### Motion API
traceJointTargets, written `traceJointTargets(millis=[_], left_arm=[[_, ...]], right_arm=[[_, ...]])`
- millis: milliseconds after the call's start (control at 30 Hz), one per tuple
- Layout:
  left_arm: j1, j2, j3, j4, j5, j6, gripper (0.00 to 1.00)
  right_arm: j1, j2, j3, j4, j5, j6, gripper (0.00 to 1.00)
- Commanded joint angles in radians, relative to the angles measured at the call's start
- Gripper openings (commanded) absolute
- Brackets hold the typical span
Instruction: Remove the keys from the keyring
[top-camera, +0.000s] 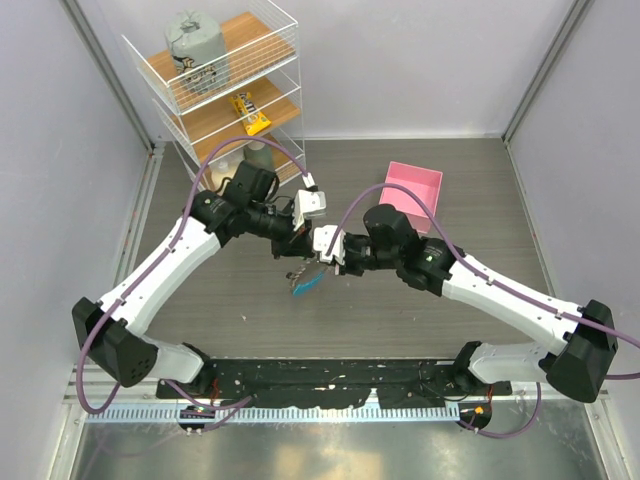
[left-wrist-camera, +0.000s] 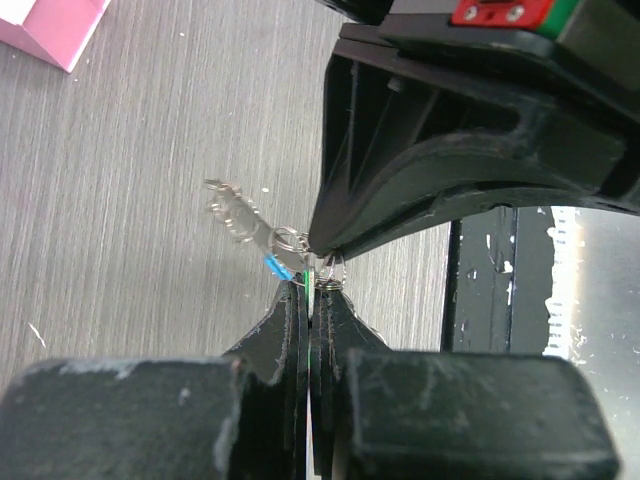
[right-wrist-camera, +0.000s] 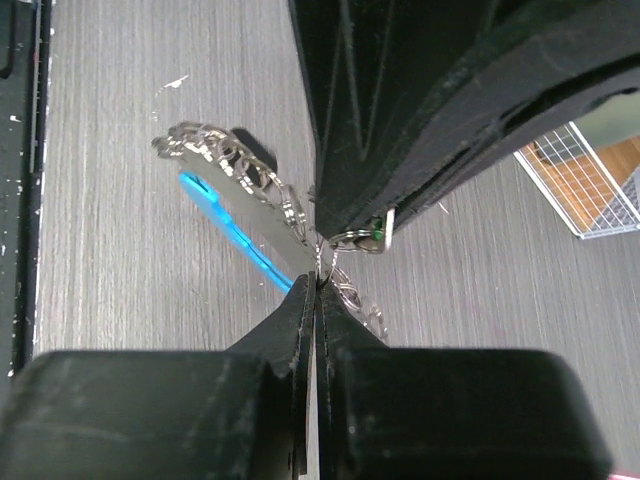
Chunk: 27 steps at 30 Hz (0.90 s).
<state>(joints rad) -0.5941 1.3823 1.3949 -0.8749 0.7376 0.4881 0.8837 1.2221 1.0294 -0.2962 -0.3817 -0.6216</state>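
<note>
Both grippers meet above the table's middle and hold the keyring between them. My left gripper (top-camera: 303, 243) (left-wrist-camera: 311, 287) is shut on the key, whose green head (left-wrist-camera: 305, 280) shows edge-on between the jaws; the head also shows in the right wrist view (right-wrist-camera: 379, 234). My right gripper (top-camera: 325, 257) (right-wrist-camera: 320, 280) is shut on a small wire ring of the keyring (right-wrist-camera: 262, 188). The beaded chain (left-wrist-camera: 232, 207) and the curved blue strip (top-camera: 304, 284) (right-wrist-camera: 222, 222) hang off below, with the dark clasp (right-wrist-camera: 251, 149) beside the chain.
A pink square box (top-camera: 413, 189) (left-wrist-camera: 52, 28) sits on the table to the back right. A white wire shelf (top-camera: 222, 80) (right-wrist-camera: 585, 182) with a grey bag and a yellow packet stands at the back left. The black mounting rail runs along the near edge.
</note>
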Motion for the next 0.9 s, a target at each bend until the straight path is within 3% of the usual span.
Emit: traceJointTargets(millis=[0, 400, 467, 500, 533, 700, 867], left_arm=[[-0.015, -0.037, 0.029, 0.074, 0.089, -0.005, 0.00], [-0.047, -0.034, 0.006, 0.066, 0.062, -0.040, 0.00], [-0.047, -0.035, 0.007, 0.065, 0.043, -0.054, 0.00], [-0.049, -0.037, 0.009, 0.068, 0.033, -0.059, 0.00], [-0.049, -0.042, 0.010, 0.068, 0.025, -0.062, 0.00], [-0.044, -0.084, -0.005, 0.088, 0.014, -0.075, 0.00], [-0.041, -0.134, -0.030, 0.093, 0.031, -0.071, 0.00]], right_arm=[[0.015, 0.004, 0.052, 0.085, 0.026, 0.016, 0.05], [0.031, -0.004, 0.069, 0.095, 0.015, 0.017, 0.06], [0.038, -0.016, 0.060, 0.101, 0.007, 0.016, 0.09], [0.038, -0.032, 0.046, 0.104, 0.010, 0.017, 0.18], [0.038, -0.036, 0.038, 0.118, 0.015, 0.022, 0.19], [0.034, -0.098, -0.023, 0.140, 0.066, 0.037, 0.21], [-0.017, -0.150, -0.081, 0.215, 0.020, 0.134, 0.22]])
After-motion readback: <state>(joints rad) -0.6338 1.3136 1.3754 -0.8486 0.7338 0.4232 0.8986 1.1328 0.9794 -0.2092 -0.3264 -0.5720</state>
